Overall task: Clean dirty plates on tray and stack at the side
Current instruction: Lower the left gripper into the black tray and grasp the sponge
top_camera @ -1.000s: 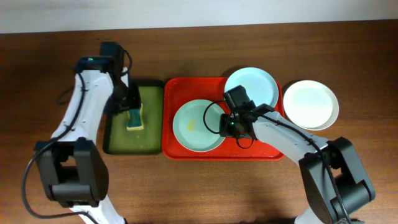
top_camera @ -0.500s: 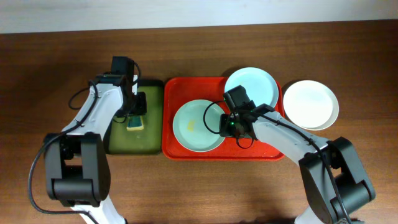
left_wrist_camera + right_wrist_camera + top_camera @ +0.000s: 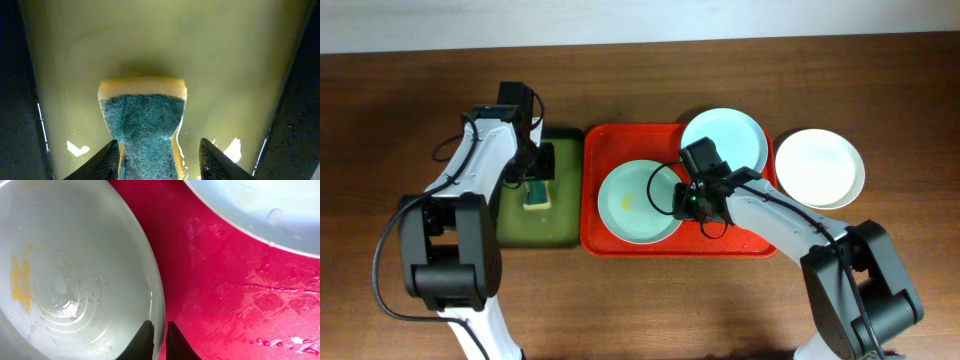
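Observation:
The pale green plate (image 3: 638, 203) with a yellow smear lies in the red tray (image 3: 752, 240). My right gripper (image 3: 679, 203) is shut on its right rim; in the right wrist view the fingers (image 3: 158, 335) pinch the plate's edge (image 3: 75, 270) over the tray floor (image 3: 225, 305). The pale blue plate (image 3: 723, 140) rests at the tray's back right corner and also shows in the right wrist view (image 3: 250, 205). The white plate (image 3: 820, 168) sits on the table to the right of the tray. My left gripper (image 3: 539, 176) is open, its fingers (image 3: 160, 162) on either side of a sponge (image 3: 142, 125).
The yellow sponge with a green scouring top (image 3: 536, 192) lies in the smaller dark green tray (image 3: 515, 225), left of the red tray. The green tray's floor (image 3: 150, 40) looks wet. A pale wall runs along the table's back edge.
My left arm has come down over the green tray and its gripper now straddles the sponge. The right arm and the plates have not moved.

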